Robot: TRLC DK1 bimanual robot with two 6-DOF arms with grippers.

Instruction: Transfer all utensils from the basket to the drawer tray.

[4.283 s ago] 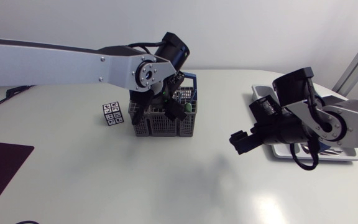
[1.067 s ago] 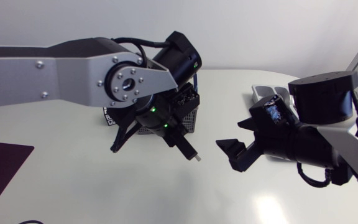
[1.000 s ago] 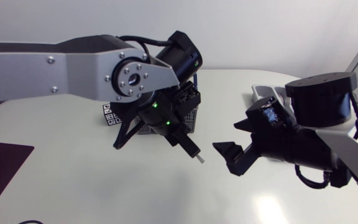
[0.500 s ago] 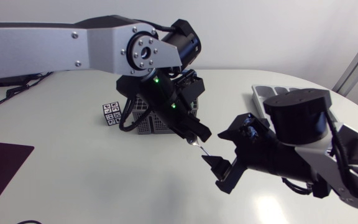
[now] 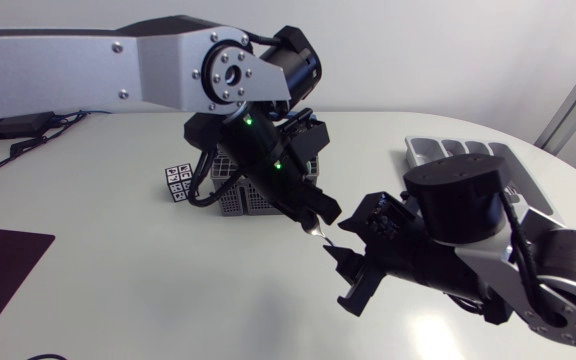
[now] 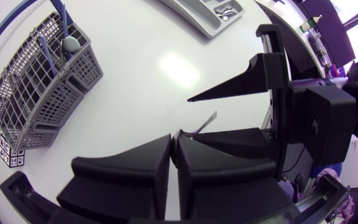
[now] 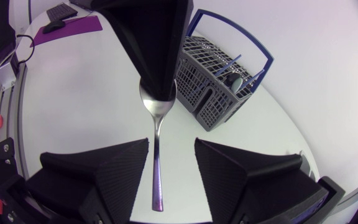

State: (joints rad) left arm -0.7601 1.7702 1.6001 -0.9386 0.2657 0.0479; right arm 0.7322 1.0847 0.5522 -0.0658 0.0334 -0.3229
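Two arms meet over mid-table in the head view: my left gripper (image 5: 320,208) is clenched on a spoon (image 5: 318,236), clear of the basket (image 5: 230,198), with my right gripper (image 5: 345,262) spread just beside it. From the left wrist, the handle pokes toward the right's wedges. From the right wrist, the handle hangs between my released fingers, seemingly touching neither. I judge this a handover toward the tray (image 5: 438,150); next, the right must close on the handle before the left lets go. Seconds ago the left was at the basket; the right has since closed in.
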